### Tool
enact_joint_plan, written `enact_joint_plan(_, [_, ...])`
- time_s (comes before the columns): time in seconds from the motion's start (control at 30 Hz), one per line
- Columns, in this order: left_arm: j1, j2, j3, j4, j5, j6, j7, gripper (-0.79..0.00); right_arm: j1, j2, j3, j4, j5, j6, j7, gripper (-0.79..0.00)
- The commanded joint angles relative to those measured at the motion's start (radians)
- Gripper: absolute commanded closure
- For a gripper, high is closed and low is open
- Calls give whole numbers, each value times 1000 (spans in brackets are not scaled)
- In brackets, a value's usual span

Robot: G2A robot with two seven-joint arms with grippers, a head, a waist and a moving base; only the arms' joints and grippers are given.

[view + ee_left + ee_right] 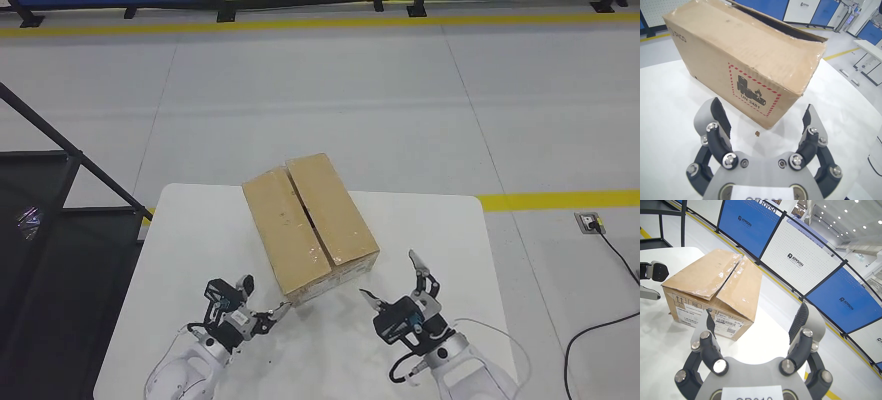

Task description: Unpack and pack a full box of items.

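Box (310, 222) just beyond left pincer (267, 296), right pincer (388, 275); both spread.

A brown cardboard box (310, 222) stands upright, skewed, at the far middle of the white table (200, 260). Its two top flaps are folded down, the seam gaping slightly under torn clear tape. Paper labels cover one end.
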State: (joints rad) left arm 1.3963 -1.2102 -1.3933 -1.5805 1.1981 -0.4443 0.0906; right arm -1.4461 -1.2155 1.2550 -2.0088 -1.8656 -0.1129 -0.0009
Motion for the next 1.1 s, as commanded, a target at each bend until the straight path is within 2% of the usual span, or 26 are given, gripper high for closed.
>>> enact_joint_plan(0.0, [2,1,-17,-6,-29,4,-1,-785,-3,0,3,0,-1,-1,-2,-785])
enact_joint_plan(0.13, [-2,-2,-18,-13,-12,92,-6,-785,-10,0,8,-1,-1,-3,-9,-785])
enact_joint_plan(0.37, [-41,-16,75,37,73,180,10,-785,-38,2,33,-3,1,1,-36,-785])
enact_joint_plan(0.87, [-69,-35,209,26,130,168,-2,-785,-132,5,73,-12,29,34,-126,-785])
enact_joint_plan(0.97, [-66,-37,221,19,137,158,4,-785,-143,1,85,-7,103,58,-133,-785])
enact_joint_plan(1.07, [-57,-34,213,16,132,138,8,-785,-143,1,85,-7,103,58,-133,-785])
